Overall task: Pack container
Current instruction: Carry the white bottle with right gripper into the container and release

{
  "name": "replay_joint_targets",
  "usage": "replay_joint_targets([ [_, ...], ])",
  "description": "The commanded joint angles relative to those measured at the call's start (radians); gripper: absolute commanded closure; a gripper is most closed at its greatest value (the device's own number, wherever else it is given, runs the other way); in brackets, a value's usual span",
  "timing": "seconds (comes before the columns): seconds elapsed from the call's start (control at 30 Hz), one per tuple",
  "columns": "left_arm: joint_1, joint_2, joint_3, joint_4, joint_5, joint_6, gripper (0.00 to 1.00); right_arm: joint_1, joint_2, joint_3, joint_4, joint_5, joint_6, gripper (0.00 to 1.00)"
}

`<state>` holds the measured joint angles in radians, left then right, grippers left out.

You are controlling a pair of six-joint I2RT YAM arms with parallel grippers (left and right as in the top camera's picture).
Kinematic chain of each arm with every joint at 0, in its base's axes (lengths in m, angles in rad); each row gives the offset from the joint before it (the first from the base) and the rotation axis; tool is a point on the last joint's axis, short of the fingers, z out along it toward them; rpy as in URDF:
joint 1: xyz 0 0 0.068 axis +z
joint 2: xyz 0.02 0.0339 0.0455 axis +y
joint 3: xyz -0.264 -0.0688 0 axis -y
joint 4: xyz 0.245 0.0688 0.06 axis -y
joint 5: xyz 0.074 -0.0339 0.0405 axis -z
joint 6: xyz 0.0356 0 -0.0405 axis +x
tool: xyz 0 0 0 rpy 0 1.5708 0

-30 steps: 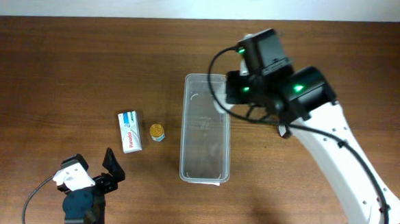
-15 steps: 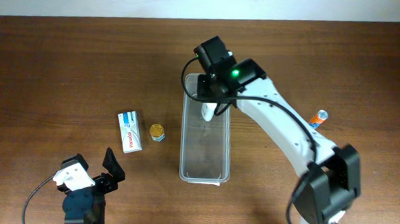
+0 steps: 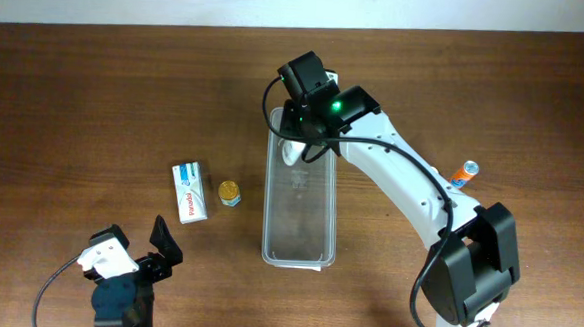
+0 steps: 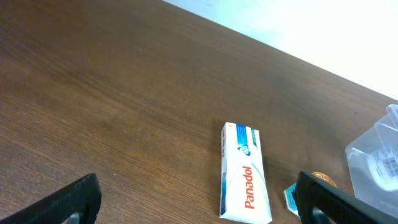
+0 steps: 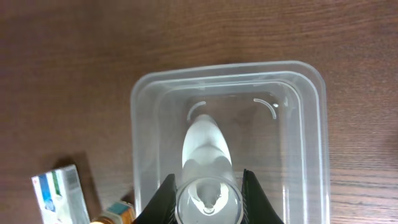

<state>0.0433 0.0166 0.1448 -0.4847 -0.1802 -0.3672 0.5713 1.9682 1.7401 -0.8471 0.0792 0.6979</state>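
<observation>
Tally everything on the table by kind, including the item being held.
Bin: 1
Box: 1
Bottles: 3 (white bottle, held; gold-capped bottle; orange bottle)
White-topped item, partly hidden: 1
Total: 6

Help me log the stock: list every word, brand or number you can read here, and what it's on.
"Panadol": in red, on the box.
Box's small print: too small to read.
Jar beside the box: label blurred.
Orange tube: unreadable.
Container: faint marks, unreadable.
White bottle in the right gripper: no text seen.
</observation>
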Motion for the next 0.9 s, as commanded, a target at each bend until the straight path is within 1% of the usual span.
replay_joint_targets([
  [0.0,-0.004,-0.01,-0.007,0.003,0.007,-0.01,0.0,0.024,0.021,0.021,0.014,0.013,0.064,0.9],
  [0.03,-0.004,-0.01,-0.007,0.003,0.007,-0.01,0.01,0.027,0.022,0.021,0.018,0.013,0.063,0.89],
  [0.07,-0.004,-0.01,-0.007,0.003,0.007,-0.01,0.01,0.032,0.023,0.021,0.019,0.024,0.064,0.83],
  [0.13,-0.004,-0.01,-0.007,0.003,0.007,-0.01,0.01,0.043,0.023,0.021,0.021,0.052,0.063,0.78],
  [0.27,-0.004,-0.01,-0.007,0.003,0.007,-0.01,0.01,0.051,0.023,0.022,0.022,0.056,0.063,0.78],
  [0.33,-0.004,-0.01,-0.007,0.003,0.007,-0.01,0.01,0.051,0.023,0.022,0.022,0.057,0.063,0.75],
  [0.37,-0.004,-0.01,-0.007,0.003,0.007,-0.01,0.0,0.051,0.023,0.022,0.022,0.057,0.063,0.7],
  [0.47,-0.004,-0.01,-0.007,0.003,0.007,-0.01,0.01,0.051,0.023,0.022,0.022,0.057,0.063,0.62],
  [0.53,-0.004,-0.01,-0.007,0.003,0.007,-0.01,0.01,0.051,0.023,0.022,0.023,0.057,0.063,0.53],
  [0.6,-0.004,-0.01,-0.007,0.003,0.007,-0.01,0.0,0.051,0.022,0.022,0.023,0.057,0.06,0.49],
  [0.8,-0.004,-0.01,-0.007,0.003,0.007,-0.01,0.01,0.05,-0.047,0.022,0.017,0.069,-0.042,0.44],
  [0.87,-0.004,-0.01,-0.007,0.003,0.007,-0.01,0.01,0.048,-0.097,0.022,-0.003,0.081,-0.074,0.39],
])
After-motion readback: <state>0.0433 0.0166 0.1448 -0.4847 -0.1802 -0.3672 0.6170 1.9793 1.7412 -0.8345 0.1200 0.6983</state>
